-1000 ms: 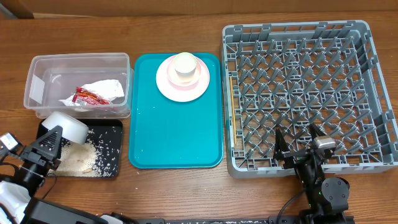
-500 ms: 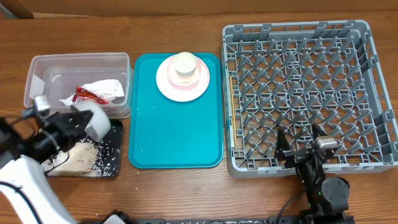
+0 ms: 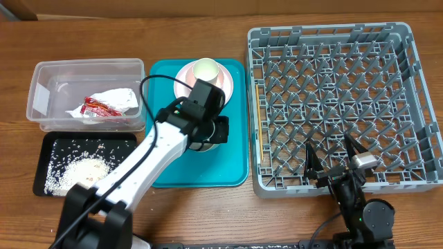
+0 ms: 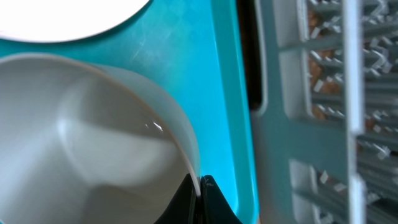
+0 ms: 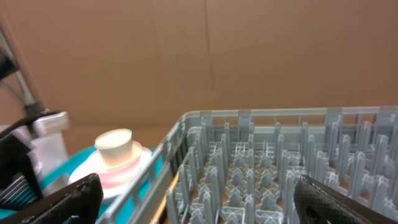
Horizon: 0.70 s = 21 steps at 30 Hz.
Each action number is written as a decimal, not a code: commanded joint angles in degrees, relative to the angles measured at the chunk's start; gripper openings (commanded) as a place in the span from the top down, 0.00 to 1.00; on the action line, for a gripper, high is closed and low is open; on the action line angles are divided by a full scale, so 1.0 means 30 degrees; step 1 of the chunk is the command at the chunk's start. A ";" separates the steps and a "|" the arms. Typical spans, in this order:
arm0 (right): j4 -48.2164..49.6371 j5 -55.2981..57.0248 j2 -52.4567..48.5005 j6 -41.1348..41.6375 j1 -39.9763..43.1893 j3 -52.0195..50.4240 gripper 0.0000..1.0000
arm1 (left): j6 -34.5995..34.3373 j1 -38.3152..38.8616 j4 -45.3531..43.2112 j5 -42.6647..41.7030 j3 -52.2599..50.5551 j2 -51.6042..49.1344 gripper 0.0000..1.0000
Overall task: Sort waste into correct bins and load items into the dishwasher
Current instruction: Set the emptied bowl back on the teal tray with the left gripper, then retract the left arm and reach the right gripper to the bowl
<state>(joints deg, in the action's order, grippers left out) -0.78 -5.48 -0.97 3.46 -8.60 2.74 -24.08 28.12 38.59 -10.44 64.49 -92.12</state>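
Leftmost, the wrapper [image 3: 97, 107] and napkin [image 3: 119, 97] lay in your clear tub [image 3: 90, 64], rice [image 3: 83, 166] in the black tray [image 3: 124, 142]; your left tool [image 4: 200, 185] clenched the grey-white bowl [image 4: 93, 137] by its rim above the teal tray [image 3: 201, 173]; your right tool [image 3: 331, 153] stood released at the rack [image 3: 332, 69].

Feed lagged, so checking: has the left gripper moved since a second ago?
Yes. The left gripper, shut on the grey-white bowl, has swung right, from over the shallow black rectangular tray to over the large teal plastic tray.
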 commanded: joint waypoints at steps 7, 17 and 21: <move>-1.0258 -0.1756 -0.8590 0.0423 0.0117 1.5438 0.00 | -0.0182 -0.0656 0.1464 0.0597 0.3293 -0.0860 0.48; -1.0724 -1.5992 -1.8178 0.4503 -0.1188 2.1413 0.03 | 0.1756 -1.0499 0.7679 -0.5559 1.2247 0.0386 0.51; -1.1074 -1.0229 -2.1296 0.4510 -0.5508 2.1413 0.19 | 0.1763 -1.4498 0.9267 -0.6397 1.2240 0.1071 0.49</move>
<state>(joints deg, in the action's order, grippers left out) -34.09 -46.50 -59.16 15.46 -16.27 66.30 -20.47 -8.84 63.70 -25.19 99.98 -91.29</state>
